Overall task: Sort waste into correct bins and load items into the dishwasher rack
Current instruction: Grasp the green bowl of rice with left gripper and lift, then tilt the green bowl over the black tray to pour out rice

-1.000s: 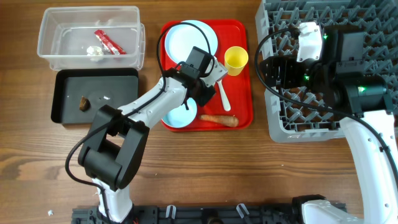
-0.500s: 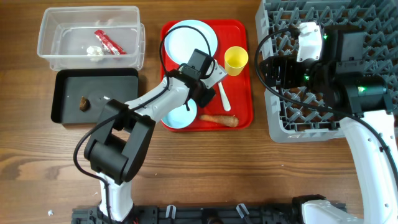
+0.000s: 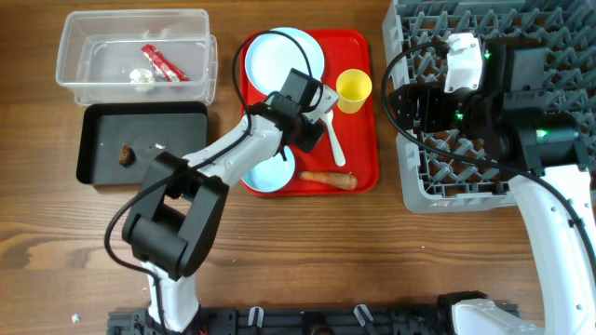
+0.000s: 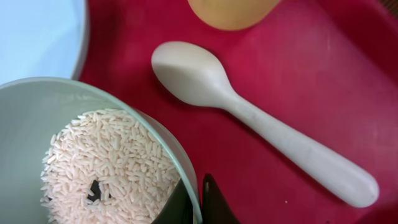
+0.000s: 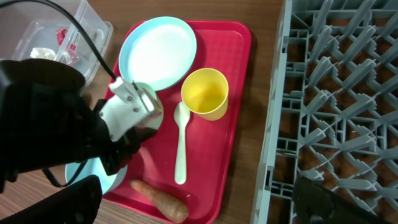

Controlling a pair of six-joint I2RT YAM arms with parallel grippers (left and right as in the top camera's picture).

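Nudged up toward plate (image 3: pixel 284 56), left jaws pinching rice bowl (image 4: pixel 37 118) rim

No legible text, labels, brands or numbers in any view. Only candidate is the wrapper (image 3: pixel 164 63) in the tub (image 3: pixel 93 79), 10 o'clock overhead: too small to read any print.

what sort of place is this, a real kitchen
Likely a staged tabletop test station, not a kitchen: a wooden table, a grey dishwasher rack set on it, and a red tray with a pale-blue plate.
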